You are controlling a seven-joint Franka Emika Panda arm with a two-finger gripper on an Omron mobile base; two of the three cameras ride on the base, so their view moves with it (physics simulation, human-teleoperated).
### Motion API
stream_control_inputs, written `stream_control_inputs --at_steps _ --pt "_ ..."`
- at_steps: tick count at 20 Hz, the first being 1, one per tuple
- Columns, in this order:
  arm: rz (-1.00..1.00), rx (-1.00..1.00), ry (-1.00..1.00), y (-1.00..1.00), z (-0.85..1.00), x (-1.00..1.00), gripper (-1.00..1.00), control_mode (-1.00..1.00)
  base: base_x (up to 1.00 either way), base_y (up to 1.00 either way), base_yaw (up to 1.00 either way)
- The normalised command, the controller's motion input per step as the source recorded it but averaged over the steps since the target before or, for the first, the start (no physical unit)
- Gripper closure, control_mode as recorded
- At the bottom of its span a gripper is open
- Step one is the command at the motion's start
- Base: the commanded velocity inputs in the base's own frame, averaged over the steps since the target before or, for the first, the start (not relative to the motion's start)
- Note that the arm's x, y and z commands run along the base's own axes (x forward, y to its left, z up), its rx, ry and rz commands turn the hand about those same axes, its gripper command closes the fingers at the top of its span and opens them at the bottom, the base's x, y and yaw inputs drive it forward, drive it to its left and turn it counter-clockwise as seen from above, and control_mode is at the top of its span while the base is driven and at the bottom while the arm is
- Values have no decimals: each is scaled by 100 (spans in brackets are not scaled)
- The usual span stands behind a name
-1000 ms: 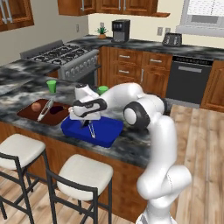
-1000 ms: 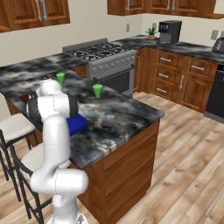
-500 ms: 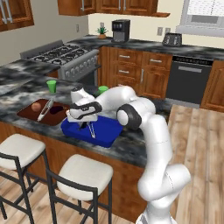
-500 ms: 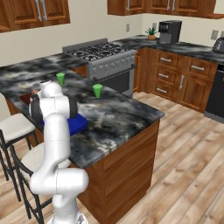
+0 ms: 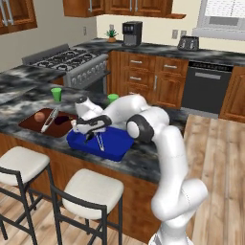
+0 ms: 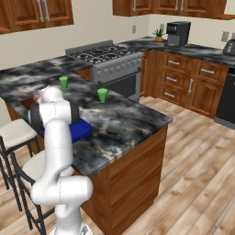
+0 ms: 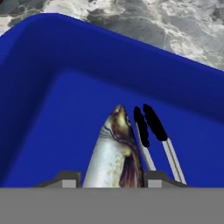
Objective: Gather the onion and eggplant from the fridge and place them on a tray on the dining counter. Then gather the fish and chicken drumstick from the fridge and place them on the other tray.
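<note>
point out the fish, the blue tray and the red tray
fish (image 7: 113,153), hand view, on its pale silvery flank.
blue tray (image 5: 117,142), left base view, on the bare floor near its right end.
red tray (image 5: 29,126), left base view, on its near rim, left of the onion.

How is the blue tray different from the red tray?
The blue tray is bright blue; the red tray is dark red-brown. The blue tray has the fish over it, at the end effector; the red tray holds a round onion and a dark eggplant. Both sit side by side on the counter.
</note>
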Motion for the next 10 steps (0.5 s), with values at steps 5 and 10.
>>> stream_control_inputs --at_steps 5,10 --pt "-2 7 -23 -8 8 0 -100 -100 0 0 0" --pt "0 21 -12 -38 50 -38 -100 -100 0 0 0"
